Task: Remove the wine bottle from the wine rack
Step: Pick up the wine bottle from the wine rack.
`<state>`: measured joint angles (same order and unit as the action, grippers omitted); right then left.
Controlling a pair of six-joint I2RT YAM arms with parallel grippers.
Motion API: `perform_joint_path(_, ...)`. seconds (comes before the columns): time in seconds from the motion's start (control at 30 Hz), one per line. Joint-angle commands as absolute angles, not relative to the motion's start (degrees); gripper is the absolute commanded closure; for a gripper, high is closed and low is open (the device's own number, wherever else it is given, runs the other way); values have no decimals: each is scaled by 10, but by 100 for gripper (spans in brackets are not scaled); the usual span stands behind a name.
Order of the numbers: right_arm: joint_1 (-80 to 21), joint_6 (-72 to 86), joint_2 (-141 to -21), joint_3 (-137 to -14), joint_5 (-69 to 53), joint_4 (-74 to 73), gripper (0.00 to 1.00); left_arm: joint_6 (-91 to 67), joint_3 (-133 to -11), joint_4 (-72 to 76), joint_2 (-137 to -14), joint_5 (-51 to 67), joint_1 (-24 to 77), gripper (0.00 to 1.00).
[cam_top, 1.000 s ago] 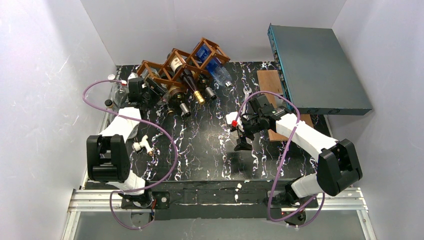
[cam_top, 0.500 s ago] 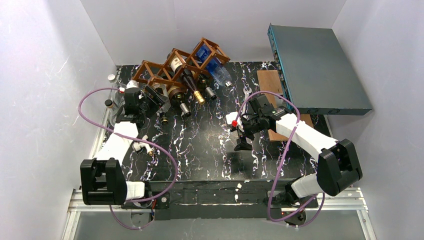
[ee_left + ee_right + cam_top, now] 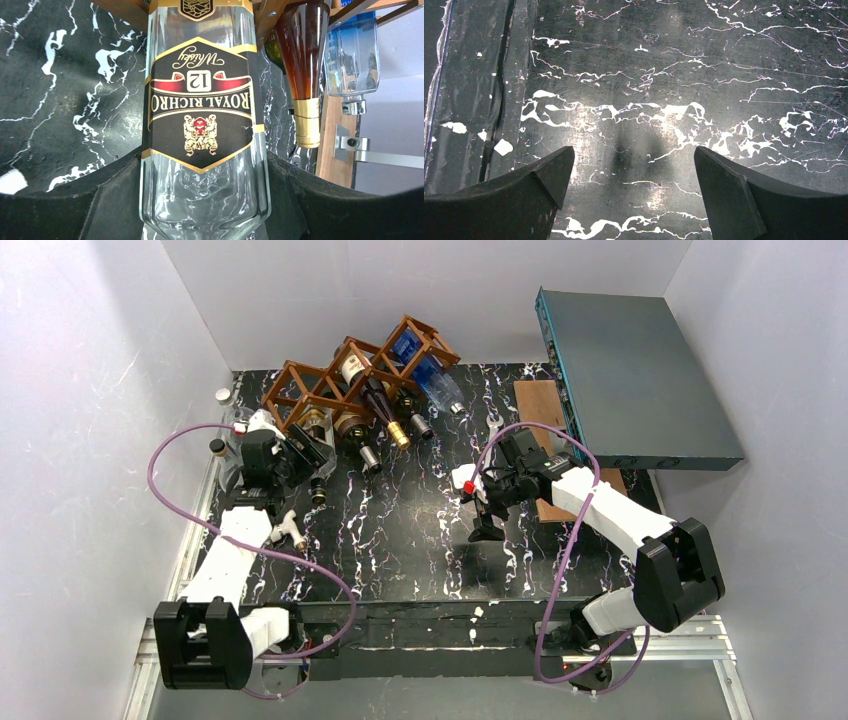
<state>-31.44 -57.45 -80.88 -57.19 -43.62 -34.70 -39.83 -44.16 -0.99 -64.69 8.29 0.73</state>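
Black fingers [image 3: 112,192] of the left gripper [image 3: 205,167] pinch a clear whisky bottle [image 3: 200,100] by its sides, at the left end of the wine rack [image 3: 296,368]. Just beside it are an amber bottle [image 3: 300,60] with a gold-foiled neck and a blue-tinted bottle [image 3: 350,55]. The label reads "ROYAL RICHRO 12 Whisky". The right gripper [image 3: 631,167] hovers with its fingers spread over the marbled tabletop [image 3: 684,75].

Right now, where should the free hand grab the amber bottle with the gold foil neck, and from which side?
Probably grip the amber bottle at its neck behind the gold foil, from the near side: the neck juts out that way, while the wine rack cages its body.
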Motion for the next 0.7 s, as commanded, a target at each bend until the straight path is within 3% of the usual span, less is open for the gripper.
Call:
perform_joint_path(0.0, -310, -584, -798, -570, -445, -358, 0, -360, -442, 23, -590, 75, 6, 100)
perform_joint_path(0.67, -310, -585, -801, -569, -446, -358, 0, -325, -420, 3, -468, 72, 6, 100)
